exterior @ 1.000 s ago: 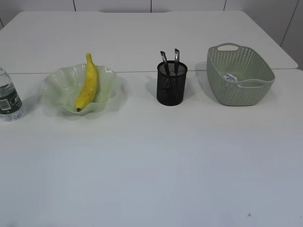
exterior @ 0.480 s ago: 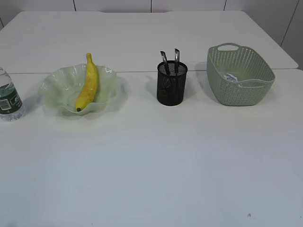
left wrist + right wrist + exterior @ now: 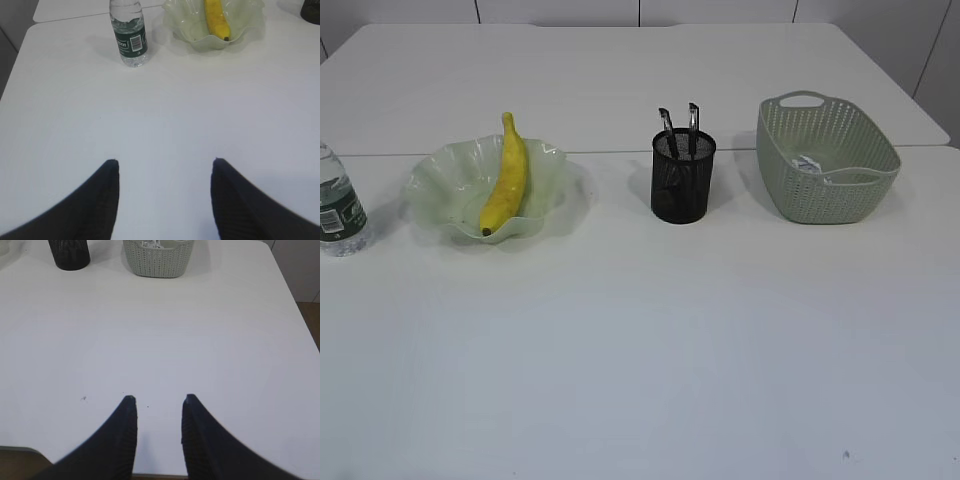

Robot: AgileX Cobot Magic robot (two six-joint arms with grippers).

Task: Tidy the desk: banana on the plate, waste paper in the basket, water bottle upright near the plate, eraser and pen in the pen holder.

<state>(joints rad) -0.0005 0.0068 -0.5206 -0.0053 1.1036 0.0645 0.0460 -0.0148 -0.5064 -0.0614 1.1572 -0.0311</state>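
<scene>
Both grippers — left gripper [image 3: 165, 165] and right gripper [image 3: 156, 399] — spread, empty. Banana [image 3: 506, 178] on plate [image 3: 435, 180]; water bottle [image 3: 129, 33] upright beside it — apparently finished, nothing left to grasp.

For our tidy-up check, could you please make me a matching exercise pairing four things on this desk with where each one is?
Things:
1. banana
2. waste paper
3. pens
4. bottle

Places:
A. in the black mesh holder
B. upright on the table, beside the plate
C. on the pale green plate
D. inside the basket

Pairs: 1-C, 2-D, 3-A, 4-B
</scene>
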